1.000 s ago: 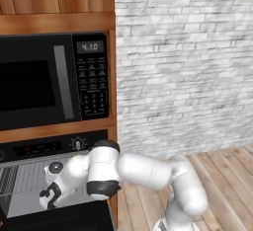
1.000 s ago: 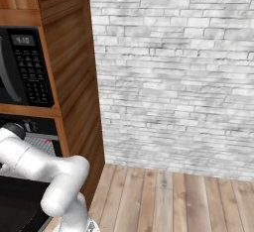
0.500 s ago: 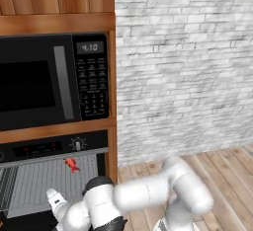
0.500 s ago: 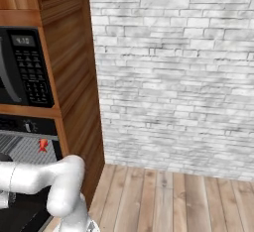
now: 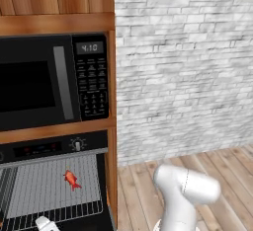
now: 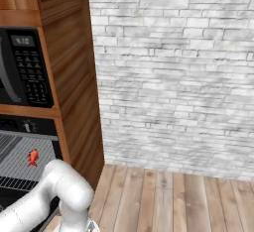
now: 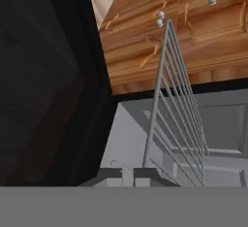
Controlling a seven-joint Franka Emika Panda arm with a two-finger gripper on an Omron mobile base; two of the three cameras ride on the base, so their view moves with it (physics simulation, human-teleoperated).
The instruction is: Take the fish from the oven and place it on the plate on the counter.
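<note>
The fish (image 5: 71, 179) lies ungrasped on the open oven's (image 5: 54, 190) rack, so reaching it comes next, though whether the jaws are open or closed I cannot tell.

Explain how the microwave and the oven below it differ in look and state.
The microwave is shut, its dark door closed; the oven shows its inside, with a wire rack and a red fish on it. The microwave has a keypad; the oven has a round knob. Both are black and sit in the same wooden cabinet.
</note>
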